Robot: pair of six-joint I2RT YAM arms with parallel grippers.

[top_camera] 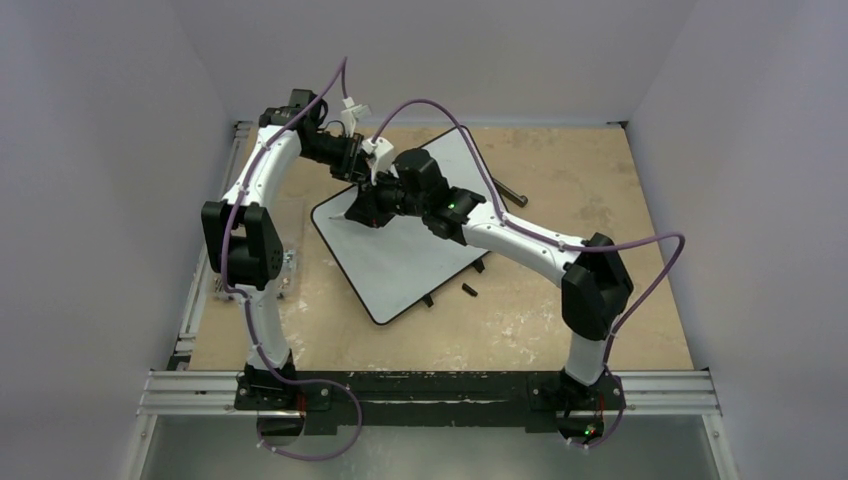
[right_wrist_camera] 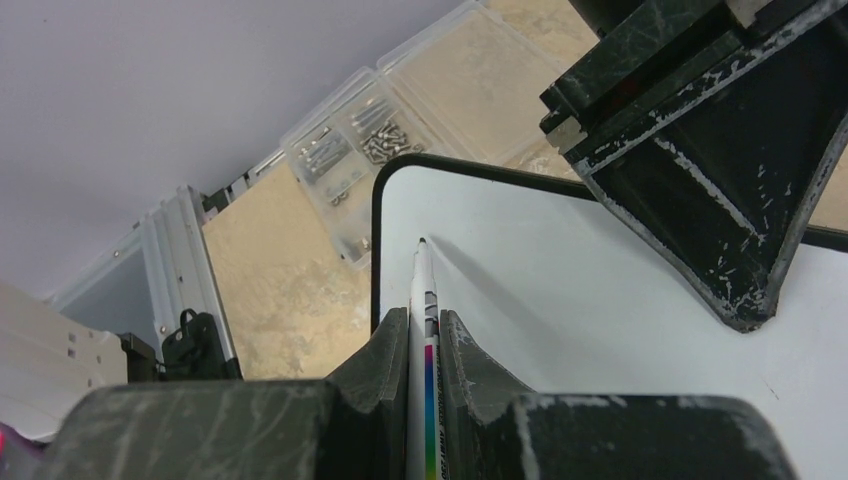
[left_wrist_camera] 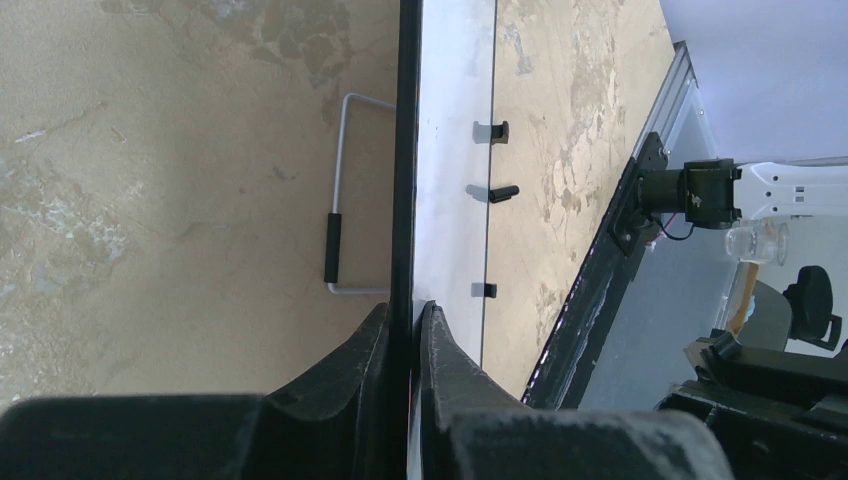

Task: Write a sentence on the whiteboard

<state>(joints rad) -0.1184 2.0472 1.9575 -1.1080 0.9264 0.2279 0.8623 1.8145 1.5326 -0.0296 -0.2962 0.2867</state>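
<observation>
The whiteboard [top_camera: 400,260] lies tilted on the table, white with a thin black frame. No lettering shows on the parts of it in view. My left gripper [top_camera: 362,165] is shut on its far edge; in the left wrist view the jaws [left_wrist_camera: 408,315] pinch the black frame [left_wrist_camera: 405,150]. My right gripper [top_camera: 365,213] is shut on a white marker [right_wrist_camera: 421,290] with a rainbow stripe. The marker's black tip points at the whiteboard [right_wrist_camera: 560,320] near its rounded left corner. Whether the tip touches the surface cannot be told.
A clear plastic box of screws [right_wrist_camera: 350,150] sits just beyond the board's left corner. A small black cap [top_camera: 469,290] lies by the board's right edge, and a dark rod [top_camera: 510,192] lies behind it. A wire handle with a black grip [left_wrist_camera: 335,235] lies on the table beside the board.
</observation>
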